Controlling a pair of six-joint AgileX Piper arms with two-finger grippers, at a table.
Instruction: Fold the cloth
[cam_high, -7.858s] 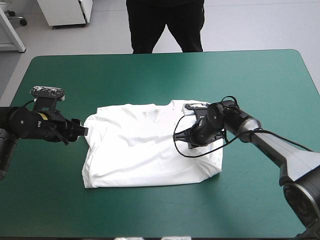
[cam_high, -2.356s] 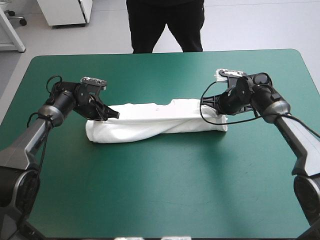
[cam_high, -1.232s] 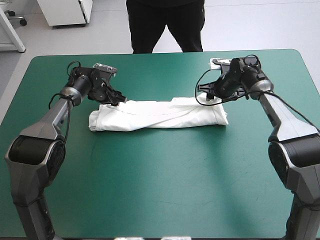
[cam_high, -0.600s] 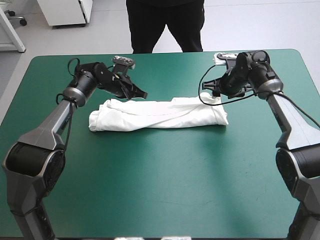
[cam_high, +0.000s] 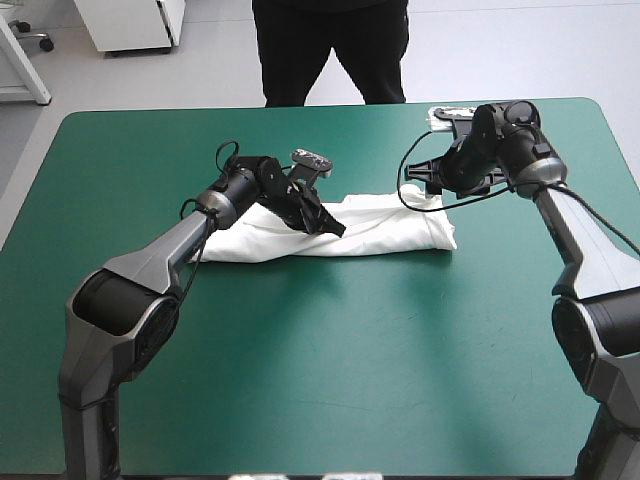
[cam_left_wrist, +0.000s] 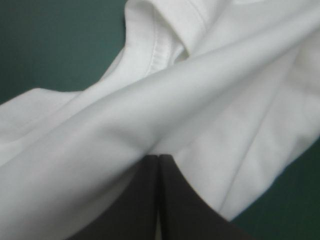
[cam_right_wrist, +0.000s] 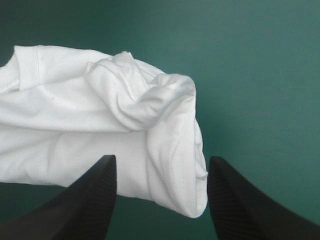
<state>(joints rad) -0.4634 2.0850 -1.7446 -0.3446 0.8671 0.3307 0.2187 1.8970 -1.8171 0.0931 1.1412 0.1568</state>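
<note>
Upper middle of the overhead frame, on the teal-green cover (cam_high: 320, 380): long folded T-shirt (cam_high: 390, 225), likely soft, light, floppy, so best pinched through all layers at each end; left gripper (cam_left_wrist: 159, 157) closed, tips at its middle; right gripper (cam_right_wrist: 160, 165) open, facing its right end.

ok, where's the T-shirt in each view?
High: T-shirt is a long bundle toward the table's far side, left gripper over its middle.
Left wrist: T-shirt fills most of the view, ahead of and under the shut fingers.
Right wrist: its crumpled end lies ahead of the open right gripper.
Shared landmark: cover bordering the bundle.
</note>
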